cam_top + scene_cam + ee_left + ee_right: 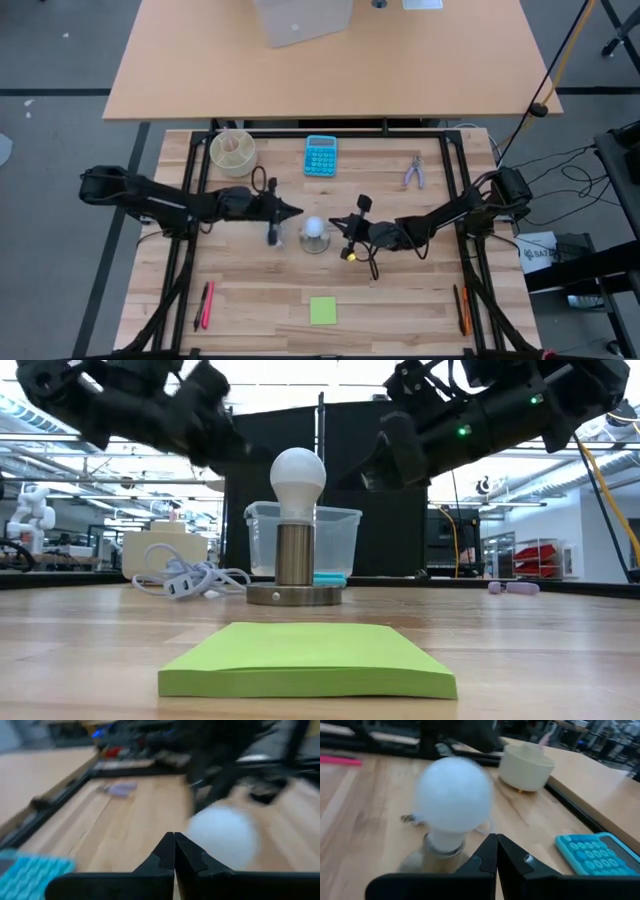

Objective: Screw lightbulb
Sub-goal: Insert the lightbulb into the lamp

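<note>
The white lightbulb [315,228] stands upright, its base down in a metal socket tube [294,555] on a round grey disc [294,595] at the table's middle. My left gripper [298,210] is shut and empty, just left of the bulb and a little toward the far edge; its wrist view shows the bulb [225,835] beside the fingertips [174,840]. My right gripper [333,221] is shut and empty, just right of the bulb; its wrist view shows the bulb [454,795] ahead of the fingertips [496,842]. In the low view both grippers stand clear of the globe [298,475].
A blue calculator [321,155], a cream bowl [232,150] and a purple tool [415,172] lie toward the far edge. A green sticky-note pad [323,310] and pens [205,305] [463,310] lie near the front. A white cable [185,580] lies left of the socket.
</note>
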